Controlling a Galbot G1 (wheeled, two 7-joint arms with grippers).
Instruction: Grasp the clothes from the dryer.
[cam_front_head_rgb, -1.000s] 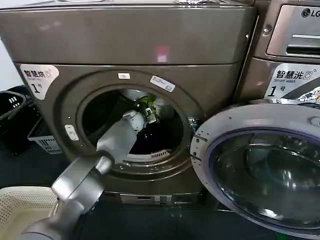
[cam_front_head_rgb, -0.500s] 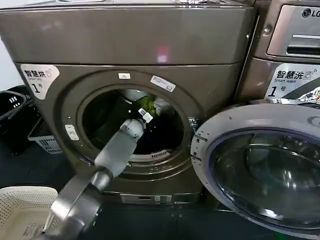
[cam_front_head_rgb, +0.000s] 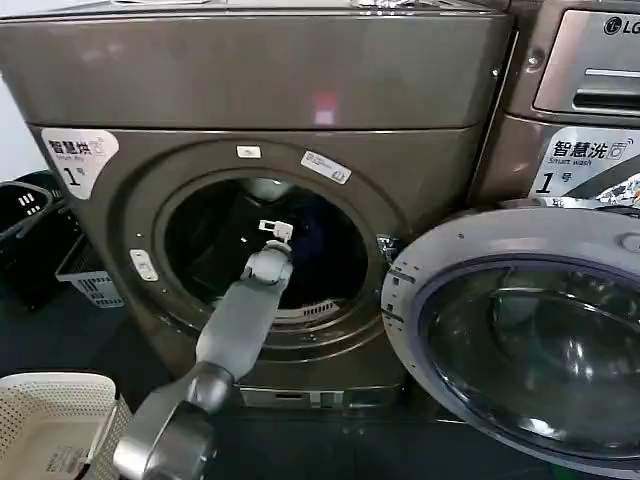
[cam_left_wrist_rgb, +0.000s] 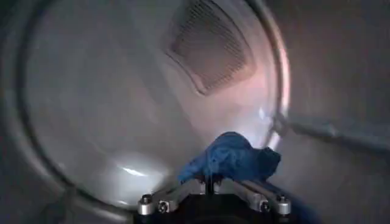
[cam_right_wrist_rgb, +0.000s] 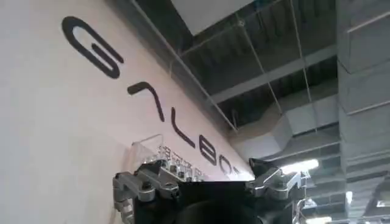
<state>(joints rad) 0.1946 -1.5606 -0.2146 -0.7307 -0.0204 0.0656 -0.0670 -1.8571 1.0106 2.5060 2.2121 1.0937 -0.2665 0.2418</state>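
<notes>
The bronze-brown dryer (cam_front_head_rgb: 250, 80) with a "1" sticker (cam_front_head_rgb: 78, 158) stands in front of me, its round glass door (cam_front_head_rgb: 520, 330) swung open to the right. My left arm reaches through the porthole, and the left gripper (cam_front_head_rgb: 275, 232) sits inside the dark drum. In the left wrist view the left gripper (cam_left_wrist_rgb: 208, 178) is shut on a crumpled blue garment of the clothes (cam_left_wrist_rgb: 234, 155), which bunches just beyond the fingertips against the pale drum wall. My right gripper (cam_right_wrist_rgb: 207, 182) is parked, open, pointing up at a lettered wall and the ceiling.
A white mesh basket (cam_front_head_rgb: 40, 420) stands on the floor at lower left. A black basket (cam_front_head_rgb: 25, 210) and a grey crate (cam_front_head_rgb: 90, 275) sit left of the dryer. A similar LG machine (cam_front_head_rgb: 580, 90) stands to the right, behind the open door.
The left gripper has shifted up inside the drum. The yellow-green and white fabric seen beside it earlier is out of sight. The arm's elbow has moved right.
</notes>
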